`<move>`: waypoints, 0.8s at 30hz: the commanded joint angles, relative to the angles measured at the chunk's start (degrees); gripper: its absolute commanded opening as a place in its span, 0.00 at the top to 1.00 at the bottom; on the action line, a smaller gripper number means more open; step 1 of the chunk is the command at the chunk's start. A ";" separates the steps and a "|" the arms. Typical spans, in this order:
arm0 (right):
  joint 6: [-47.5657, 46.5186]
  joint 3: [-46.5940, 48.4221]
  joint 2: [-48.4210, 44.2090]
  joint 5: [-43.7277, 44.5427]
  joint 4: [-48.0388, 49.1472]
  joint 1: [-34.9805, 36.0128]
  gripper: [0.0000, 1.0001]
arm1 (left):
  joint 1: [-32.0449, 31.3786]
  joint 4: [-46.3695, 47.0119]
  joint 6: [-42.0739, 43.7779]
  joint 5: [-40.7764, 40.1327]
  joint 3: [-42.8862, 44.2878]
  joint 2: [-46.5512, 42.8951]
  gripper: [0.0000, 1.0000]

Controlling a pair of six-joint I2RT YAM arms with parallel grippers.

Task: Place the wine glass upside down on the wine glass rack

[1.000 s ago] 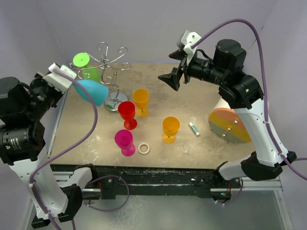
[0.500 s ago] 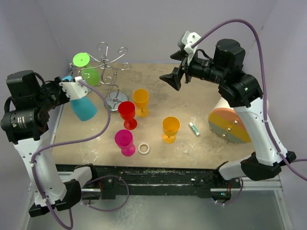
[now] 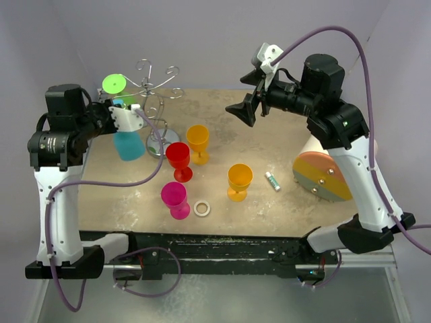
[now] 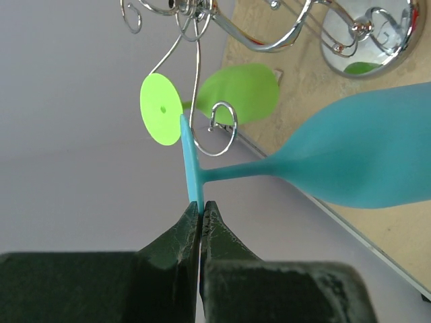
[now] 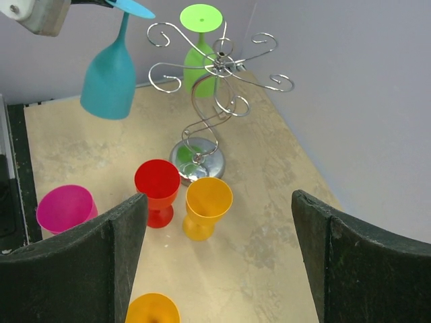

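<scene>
My left gripper (image 3: 123,108) (image 4: 201,206) is shut on the edge of the round foot of a blue wine glass (image 3: 128,145) (image 4: 363,165). The glass hangs upside down, bowl down, above the table's left edge, just left of the wine glass rack (image 3: 156,94) (image 5: 215,67). In the left wrist view a curled hook (image 4: 222,128) sits just beyond the blue foot. A green wine glass (image 3: 116,85) (image 4: 239,94) (image 5: 201,17) hangs upside down on the rack's far left arm. My right gripper (image 3: 246,108) (image 5: 217,196) is open and empty, high above the table's back middle.
Red (image 3: 178,156), orange (image 3: 197,138), second orange (image 3: 239,178) and pink (image 3: 174,196) glasses stand upright right of the rack's shiny base (image 3: 159,145). A white ring (image 3: 202,208) lies between the pink and second orange glasses; a small tube (image 3: 272,180) and a striped disc (image 3: 322,176) lie further right.
My left arm has swung the blue glass from tilted at the far left to hanging bowl-down, closer to the rack. The right arm has barely moved.
</scene>
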 commanded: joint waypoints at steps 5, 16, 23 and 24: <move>0.76 -0.68 -0.99 -1.37 2.89 -0.92 0.10 | -3.81 7.71 -0.14 -3.29 0.12 2.53 1.00; 1.23 -1.79 -1.69 -2.12 3.44 -1.93 0.10 | -7.31 16.59 -3.60 -9.43 -1.65 6.35 1.00; 1.62 -2.82 -2.20 -2.79 4.03 -2.51 0.09 | -8.07 18.56 -6.10 -12.29 -1.94 8.21 1.00; 1.71 -2.87 -2.29 -2.84 4.05 -2.53 0.09 | -8.11 18.56 -6.36 -12.71 -1.95 8.45 1.00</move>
